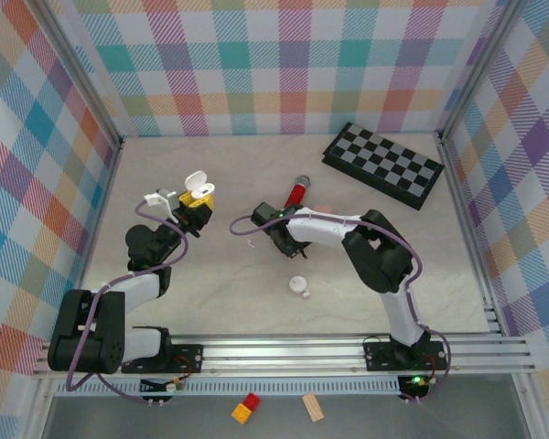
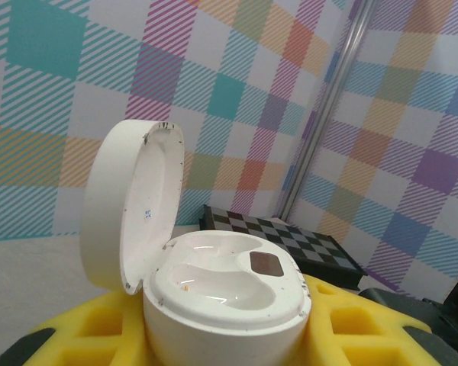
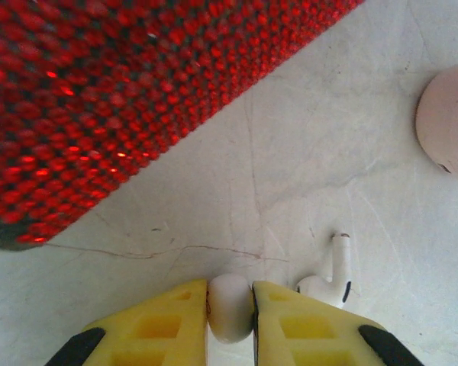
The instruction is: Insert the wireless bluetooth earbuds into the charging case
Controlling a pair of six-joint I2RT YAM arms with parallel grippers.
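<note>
From the top external view, you are working the pick-up step. Your left gripper (image 1: 198, 203) is clamping the open white charging case (image 1: 199, 190) and presenting it at the left of the table (image 1: 210, 302). Your right gripper (image 1: 279, 230) is sitting low near the red microphone (image 1: 297, 193), well apart from that case. A closed white case (image 1: 299, 285) is lying nearer the bases and a chessboard (image 1: 384, 163) is lying at the far right. In the left wrist view, the yellow pads (image 2: 351, 328) are gripping the case body from both sides and the lid is standing open to the left. Both wells are looking empty, so I judge no bud is seated yet. No brand is showing, and the small bluish mark (image 2: 148, 214) inside the lid is too small to read. In the right wrist view, the fingers (image 3: 290, 324) are standing nearly closed, pinching one white earbud (image 3: 229, 305) by its rounded head. A second white earbud (image 3: 330, 280) is lying on the table just beside them, and a pinkish rounded thing (image 3: 449, 130) that I cannot identify is sitting at the right edge. The microphone mesh is carrying no writing. Next, I judge, you are needing to lift the pinched bud clear, carry it across to the open case and turn it to match a well.
</note>
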